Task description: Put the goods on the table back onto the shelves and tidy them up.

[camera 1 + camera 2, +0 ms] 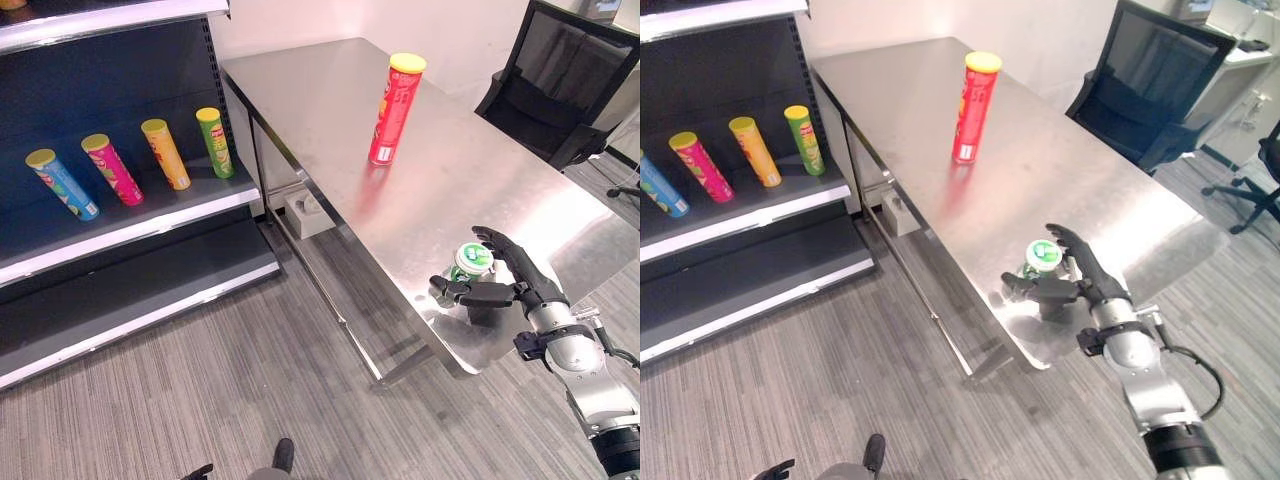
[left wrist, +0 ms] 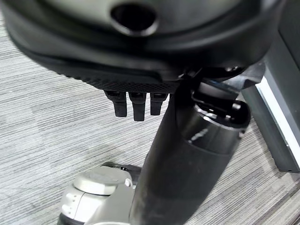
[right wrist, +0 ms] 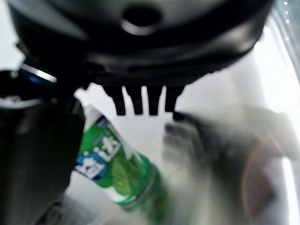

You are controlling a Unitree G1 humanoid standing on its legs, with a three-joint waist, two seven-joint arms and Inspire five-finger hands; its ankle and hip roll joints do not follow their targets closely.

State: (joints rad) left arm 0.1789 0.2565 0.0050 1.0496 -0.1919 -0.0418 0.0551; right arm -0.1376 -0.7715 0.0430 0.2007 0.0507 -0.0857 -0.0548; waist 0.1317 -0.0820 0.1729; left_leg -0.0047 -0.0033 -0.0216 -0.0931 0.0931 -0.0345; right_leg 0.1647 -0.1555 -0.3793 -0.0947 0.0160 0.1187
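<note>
A small green container with a white lid (image 1: 472, 260) stands upright near the front right corner of the steel table (image 1: 330, 110). My right hand (image 1: 505, 285) is open around it, thumb on one side and straight fingers on the other; the right wrist view shows the green container (image 3: 115, 164) next to the thumb. A tall red tube with a yellow lid (image 1: 395, 110) stands mid-table, further back. My left hand (image 2: 136, 105) hangs low over the floor with relaxed fingers.
Several coloured tubes, among them blue (image 1: 62, 184) and green (image 1: 215, 142), rest on the dark shelf (image 1: 130, 228) at left, with a bare shelf board below. A black office chair (image 1: 565, 90) stands behind the table. A small grey box (image 1: 308, 212) sits under the table.
</note>
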